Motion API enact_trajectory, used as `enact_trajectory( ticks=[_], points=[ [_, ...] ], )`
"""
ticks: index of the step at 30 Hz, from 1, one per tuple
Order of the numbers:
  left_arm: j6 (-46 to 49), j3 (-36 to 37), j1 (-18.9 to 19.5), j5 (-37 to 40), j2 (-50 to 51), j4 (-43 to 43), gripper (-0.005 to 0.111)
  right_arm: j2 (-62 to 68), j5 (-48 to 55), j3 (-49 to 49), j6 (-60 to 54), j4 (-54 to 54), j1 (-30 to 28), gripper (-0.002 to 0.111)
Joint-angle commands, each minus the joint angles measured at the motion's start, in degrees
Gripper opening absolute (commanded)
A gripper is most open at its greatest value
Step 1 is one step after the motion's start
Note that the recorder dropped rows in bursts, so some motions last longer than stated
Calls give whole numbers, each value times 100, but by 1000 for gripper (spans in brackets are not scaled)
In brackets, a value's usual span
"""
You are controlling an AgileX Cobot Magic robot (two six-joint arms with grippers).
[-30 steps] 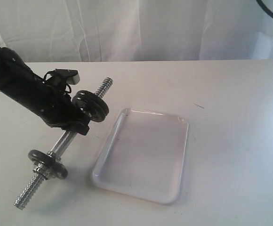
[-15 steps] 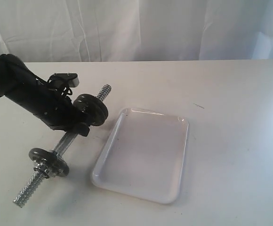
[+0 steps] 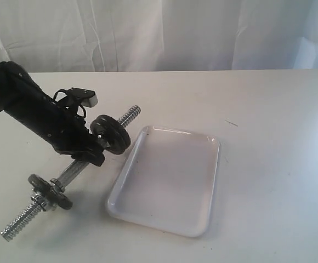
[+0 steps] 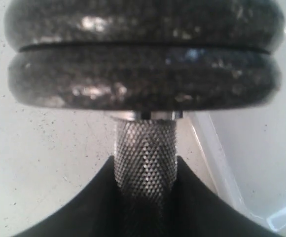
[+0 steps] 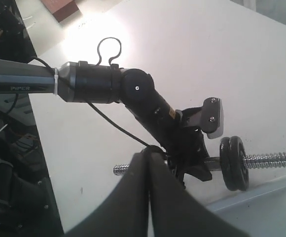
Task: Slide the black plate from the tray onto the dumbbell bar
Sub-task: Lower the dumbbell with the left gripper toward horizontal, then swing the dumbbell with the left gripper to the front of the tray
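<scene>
Two discs are sitting pressed together on the bar point(image 3: 74, 167) in the exterior view, with the black plate point(image 3: 118, 137) toward the threaded tip nearest the tray point(image 3: 170, 181) and the other disc point(image 3: 101, 127) behind it. The left gripper point(image 3: 91, 152) is clamping the bar just beside them, and a third disc point(image 3: 49, 192) is riding near the far end. From the left wrist, dark fingers point(image 4: 79, 212) are hugging the knurled bar on both sides, close behind the pair. From the right wrist, the right gripper point(image 5: 149, 158) is hanging with its fingers pressed together, looking down on the left arm point(image 5: 148, 106) and the white surface point(image 5: 222, 44).
</scene>
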Motion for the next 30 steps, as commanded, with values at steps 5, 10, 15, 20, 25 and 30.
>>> enact_trajectory(
  ticks=[5,10,15,20,25,30],
  points=[
    [1346,-218,-19,1049,-409,-1227,0,-58,4,-42,-11,-99,-20,0],
    [1635,-218,-19,1255,-666,-1303,0,-58,4,-42,-11,-308,-20,0],
    [1861,-218,-19,1714,-984,-1361,0,-58,4,-42,-11,-308,-20,0],
    [2279,-218,-147,2319,-1113,-1406,0,-58,4,-42,-11,-308,-20,0],
    [2640,-218,-458,2591,-1113,-1406,0,-58,4,-42,-11,-308,-20,0],
    [2819,-218,-859,2642,-1113,-1406,0,-58,4,-42,-11,-308,-20,0]
  ],
)
